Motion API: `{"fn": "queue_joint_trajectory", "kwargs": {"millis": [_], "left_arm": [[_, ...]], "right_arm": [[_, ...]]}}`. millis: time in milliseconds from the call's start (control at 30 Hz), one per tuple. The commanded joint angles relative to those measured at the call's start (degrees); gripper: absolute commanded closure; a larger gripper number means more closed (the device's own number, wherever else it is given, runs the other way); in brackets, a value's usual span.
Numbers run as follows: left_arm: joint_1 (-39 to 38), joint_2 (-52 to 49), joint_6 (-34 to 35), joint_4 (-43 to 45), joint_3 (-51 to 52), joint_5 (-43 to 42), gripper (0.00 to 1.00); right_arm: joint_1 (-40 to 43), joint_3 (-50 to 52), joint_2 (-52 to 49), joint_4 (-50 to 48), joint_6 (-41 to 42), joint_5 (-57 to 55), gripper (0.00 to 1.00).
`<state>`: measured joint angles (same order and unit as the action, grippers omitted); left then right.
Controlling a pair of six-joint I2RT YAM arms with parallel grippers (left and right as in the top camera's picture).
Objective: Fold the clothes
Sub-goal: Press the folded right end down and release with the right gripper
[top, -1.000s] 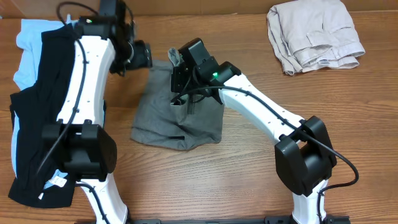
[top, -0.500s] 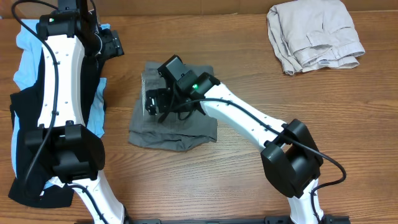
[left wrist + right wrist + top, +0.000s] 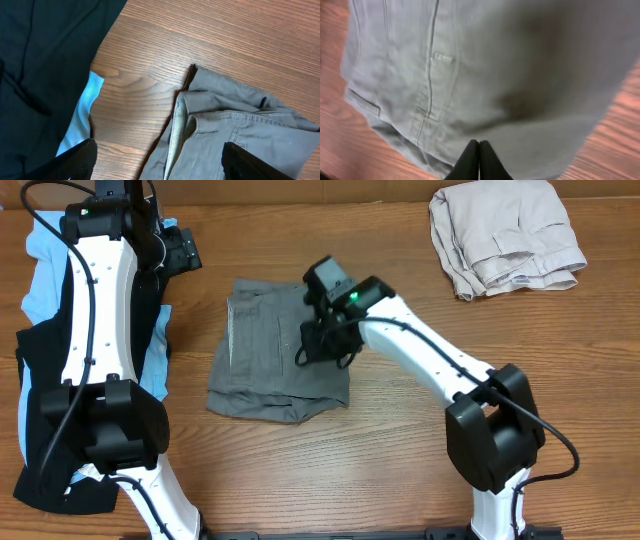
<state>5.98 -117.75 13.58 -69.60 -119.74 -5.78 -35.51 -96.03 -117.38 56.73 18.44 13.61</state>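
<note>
A small white label sits on the near end of the black garment, at about 8 o'clock on the table; its print is too small to read.

The shorts lie at the middle of the wood-grain table, folded into a rough rectangle with a ragged near edge. They are a grey-brown woven cloth with a matte surface and stitched seams. The waistband lining shows as a pale, finely striped band along the 9 o'clock edge. The left wrist view shows the same lining turned outward at the far corner, beside layered cloth edges.

The right gripper is over the shorts' 2 o'clock part. In its wrist view, the dark fingertips are pressed together above blurred cloth that has a double seam and a small stitched tab.

The black garment stretches along 9 o'clock, lying over a light-blue garment that reaches 10 o'clock.

The left gripper hangs at 11 o'clock, beyond the shorts' far corner, with its jaws spread wide and nothing in them.

At 1 o'clock, well apart from the shorts, lie crumpled pale beige trousers.
</note>
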Motion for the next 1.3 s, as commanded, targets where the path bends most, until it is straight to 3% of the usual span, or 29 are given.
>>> {"fn": "queue_joint_trajectory", "kwargs": {"millis": [0, 300, 567, 833, 1267], "left_arm": [[-0.9, 0.9, 0.8, 0.0, -1.0, -0.2, 0.17], [-3.1, 0.9, 0.8, 0.7, -1.0, -0.2, 0.13], [-4.8, 0.9, 0.8, 1.1, -1.0, 0.0, 0.11], [-4.9, 0.9, 0.6, 0.7, -1.0, 0.0, 0.08], [-4.9, 0.9, 0.6, 0.5, -1.0, 0.0, 0.07]], "right_arm": [[-1.4, 2.2, 1.4, -1.5, -2.4, 1.6, 0.96], [-0.9, 8.1, 0.5, -4.2, -3.6, 1.5, 0.96], [1.4, 8.2, -1.1, -0.6, -9.2, 1.5, 0.96], [3.3, 10.6, -3.9, -0.9, -8.9, 1.2, 0.96], [18.1, 10.6, -4.1, 5.0, -8.0, -0.6, 0.96]]}}
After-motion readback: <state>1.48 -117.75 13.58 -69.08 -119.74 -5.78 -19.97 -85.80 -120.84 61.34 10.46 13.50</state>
